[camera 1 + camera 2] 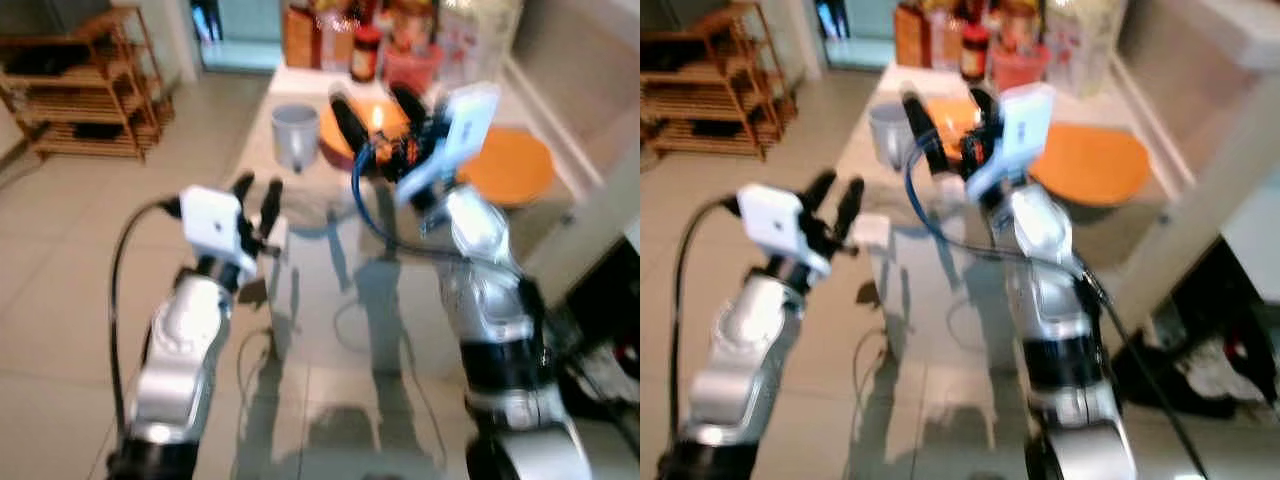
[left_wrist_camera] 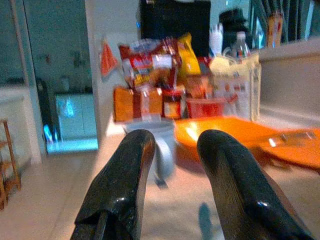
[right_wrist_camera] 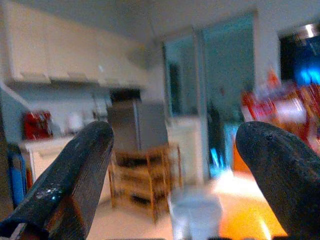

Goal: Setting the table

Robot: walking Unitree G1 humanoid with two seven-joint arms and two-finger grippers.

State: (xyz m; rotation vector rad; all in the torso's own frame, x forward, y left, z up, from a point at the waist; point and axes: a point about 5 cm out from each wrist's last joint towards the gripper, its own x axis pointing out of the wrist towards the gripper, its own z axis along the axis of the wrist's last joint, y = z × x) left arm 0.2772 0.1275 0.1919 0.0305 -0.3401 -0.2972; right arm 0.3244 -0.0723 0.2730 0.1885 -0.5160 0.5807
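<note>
Both end effectors [image 1: 257,190] [image 1: 378,108] gape empty over the table [image 1: 330,260] near mug [image 1: 294,135] and plates [image 1: 510,165].

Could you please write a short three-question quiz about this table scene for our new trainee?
1. True or false: the right pincer is open above the orange bowl.
2. Which item stands left of the orange bowl? A) grey mug B) kettle C) vase
3. Fill in: the flat orange mat lies on the bowl's ___ side.

Key:
1. True.
2. A, the grey mug.
3. Right.
</note>
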